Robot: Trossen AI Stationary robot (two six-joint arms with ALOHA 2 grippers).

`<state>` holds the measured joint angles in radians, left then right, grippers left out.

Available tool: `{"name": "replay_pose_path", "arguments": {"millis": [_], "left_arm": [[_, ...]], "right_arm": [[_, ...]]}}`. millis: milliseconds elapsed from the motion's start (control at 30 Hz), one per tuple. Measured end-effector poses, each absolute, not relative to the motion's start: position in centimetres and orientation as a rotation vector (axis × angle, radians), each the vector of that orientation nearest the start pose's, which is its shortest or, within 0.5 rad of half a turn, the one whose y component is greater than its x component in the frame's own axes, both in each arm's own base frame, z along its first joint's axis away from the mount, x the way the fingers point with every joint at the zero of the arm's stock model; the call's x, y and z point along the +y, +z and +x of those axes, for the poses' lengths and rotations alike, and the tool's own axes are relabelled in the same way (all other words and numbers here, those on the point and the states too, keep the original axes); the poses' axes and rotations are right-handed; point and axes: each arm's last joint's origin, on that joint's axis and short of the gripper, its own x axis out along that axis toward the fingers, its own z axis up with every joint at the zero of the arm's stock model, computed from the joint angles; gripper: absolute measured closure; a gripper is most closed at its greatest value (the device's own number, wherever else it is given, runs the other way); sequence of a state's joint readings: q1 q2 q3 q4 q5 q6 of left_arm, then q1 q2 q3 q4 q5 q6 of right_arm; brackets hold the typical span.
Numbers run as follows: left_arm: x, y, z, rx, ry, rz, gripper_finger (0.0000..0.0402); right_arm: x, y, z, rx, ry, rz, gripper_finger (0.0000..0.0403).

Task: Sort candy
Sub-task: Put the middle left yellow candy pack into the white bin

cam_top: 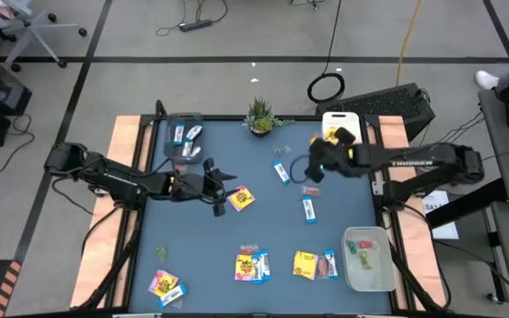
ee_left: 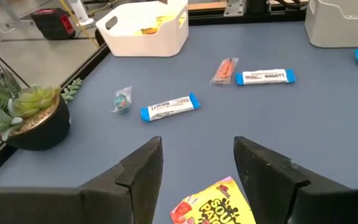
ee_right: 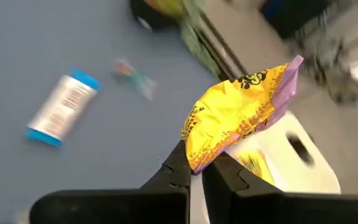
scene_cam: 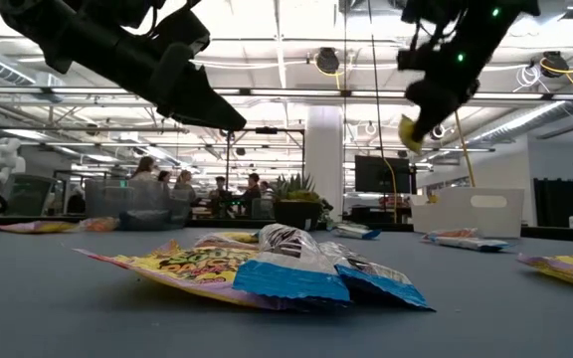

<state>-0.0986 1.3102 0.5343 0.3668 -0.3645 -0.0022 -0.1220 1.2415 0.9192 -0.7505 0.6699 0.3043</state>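
Yellow candy packet — pinched in right pincer, above table.

We see a matt blue table edged in pale wood. The yellow packets look like glossy, crinkled foil, and the white bin is smooth plastic.

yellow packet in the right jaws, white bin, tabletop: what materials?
Yellow packet: looks like thin printed plastic film; it crinkles and folds where the right gripper's jaws pinch it. White bin: probably moulded plastic, smooth matte walls with a cut-out handle. Tabletop: blue-grey matte sheet, no glare; the material is unclear.
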Motion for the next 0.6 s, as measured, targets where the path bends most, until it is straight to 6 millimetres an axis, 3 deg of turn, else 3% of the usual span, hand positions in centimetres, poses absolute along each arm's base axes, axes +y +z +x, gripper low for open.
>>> {"name": "replay_pose_path", "arguments": {"millis": [300,600], "left_arm": [[-1.5,19.0,25.5,0.414,0.266,0.078,0.0199],[-1.5,19.0,25.5,0.418,0.266,0.079,0.0199]], "right_arm": [[-10.6,24.1,19.8,1.102,-0.997,0.244,0.0392],[-14.4,21.7,19.0,1.265,-0.994,0.314,0.0391]]}}
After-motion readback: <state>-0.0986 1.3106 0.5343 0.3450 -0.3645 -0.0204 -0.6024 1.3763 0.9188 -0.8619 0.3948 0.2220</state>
